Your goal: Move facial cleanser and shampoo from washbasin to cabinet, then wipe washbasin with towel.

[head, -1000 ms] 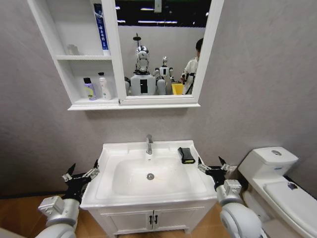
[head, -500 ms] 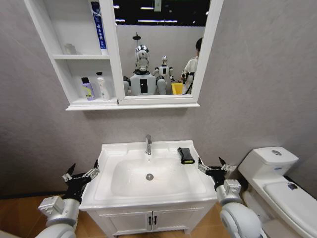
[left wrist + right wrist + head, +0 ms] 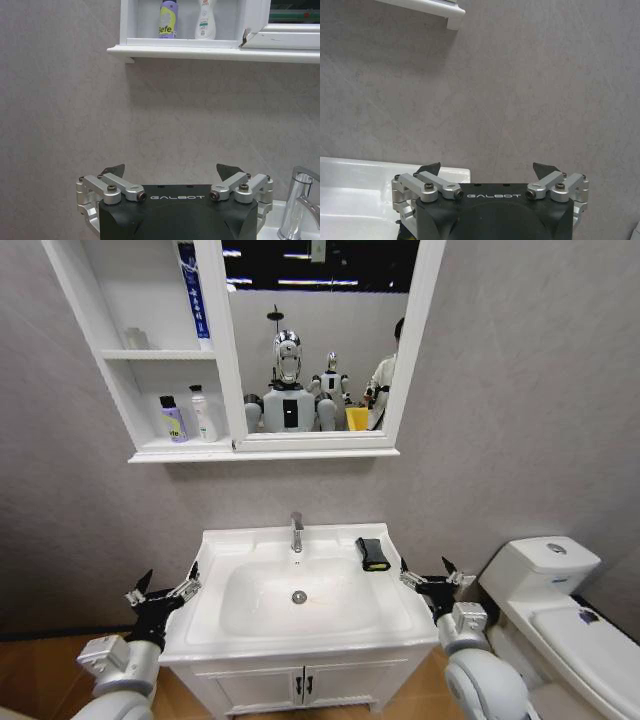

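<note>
Both end effectors hang low with fingers spread wide and nothing between them: the left end effector [image 3: 162, 589] at about 9 o'clock of the washbasin [image 3: 240, 546], the right end effector [image 3: 428, 574] at about 3 o'clock, just off its rim. On the washbasin's top, at roughly 2 o'clock of the oval bowl, lies the towel [image 3: 374, 553], folded, black with a yellow edge, beside the chrome tap [image 3: 296, 532]. Up at 12 o'clock hangs the cabinet [image 3: 230, 452]; its lowest open shelf holds a purple bottle [image 3: 172, 419] and a white bottle [image 3: 201, 413] standing upright, side by side.
</note>
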Robot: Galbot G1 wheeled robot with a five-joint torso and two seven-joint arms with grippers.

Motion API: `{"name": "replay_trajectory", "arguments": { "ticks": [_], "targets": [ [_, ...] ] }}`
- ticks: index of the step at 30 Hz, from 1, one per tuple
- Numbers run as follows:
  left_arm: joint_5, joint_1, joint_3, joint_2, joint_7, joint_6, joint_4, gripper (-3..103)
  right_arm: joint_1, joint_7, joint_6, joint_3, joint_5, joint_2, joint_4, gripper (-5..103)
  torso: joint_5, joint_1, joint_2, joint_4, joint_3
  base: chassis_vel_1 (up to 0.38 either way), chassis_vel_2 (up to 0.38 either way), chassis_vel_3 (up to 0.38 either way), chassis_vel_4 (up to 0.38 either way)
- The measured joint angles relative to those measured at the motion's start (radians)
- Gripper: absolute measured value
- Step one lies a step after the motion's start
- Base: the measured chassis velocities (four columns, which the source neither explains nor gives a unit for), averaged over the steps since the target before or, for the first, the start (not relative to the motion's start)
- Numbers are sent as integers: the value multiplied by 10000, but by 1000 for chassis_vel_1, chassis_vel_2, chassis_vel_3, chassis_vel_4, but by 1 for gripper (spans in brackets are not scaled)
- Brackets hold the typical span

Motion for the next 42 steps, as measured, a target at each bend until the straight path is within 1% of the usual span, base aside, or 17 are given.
{"name": "replay_trajectory", "arguments": {
  "ticks": [11, 23, 28, 32, 34, 37, 38, 41, 42],
  "targets": [
    [0, 0, 0, 0, 0, 0, 0, 100, 46, -10, 399, 1, -7, 26, -143, 100, 0, -1, 0, 0, 0, 0, 0, 0, 0],
    [0, 0, 0, 0, 0, 0, 0, 100, 90, -10, 425, 56, 77, 6, -180, 100, 0, -2, 1, -2, 0, 0, 0, 0, 0],
    [0, 0, 0, 0, 0, -1, 0, 100, 124, -10, 426, 57, 104, 6, -235, 100, 0, -2, 0, 2, 0, 27, 34, 31, 28],
    [0, 0, 0, 0, 0, 0, 0, 100, 292, 14, 402, 58, 297, -10, -441, 100, -1, -2, 0, 0, 0, 29, 39, 22, 27],
    [0, 0, 0, 0, 0, -1, 0, 100, 427, 90, 313, 58, 450, -35, -573, 100, 0, -1, 0, -4, 0, 0, 0, 0, 0],
    [0, 1, 0, 0, -1, -1, 0, 100, 1362, 715, -607, 15, 1698, -457, -1283, 100, 1, -1, 0, -1, 0, 0, 0, 0, 0],
    [0, 1, 0, 0, -1, -1, 0, 100, 1362, 715, -607, 15, 1698, -457, -1283, 100, 1, -1, 0, -1, 0, 0, 0, 0, 0],
    [0, 0, 1, 0, 0, -1, 0, 100, 2400, 1410, -1684, -182, 3159, -1273, -1916, 100, 3, 0, -1, 0, 1, 0, 0, 0, 0],
    [0, 0, 1, 0, 0, -1, 0, 100, 2400, 1410, -1684, -182, 3159, -1273, -1916, 100, 3, 0, -1, 0, 1, 0, 0, 0, 0]
  ]
}}
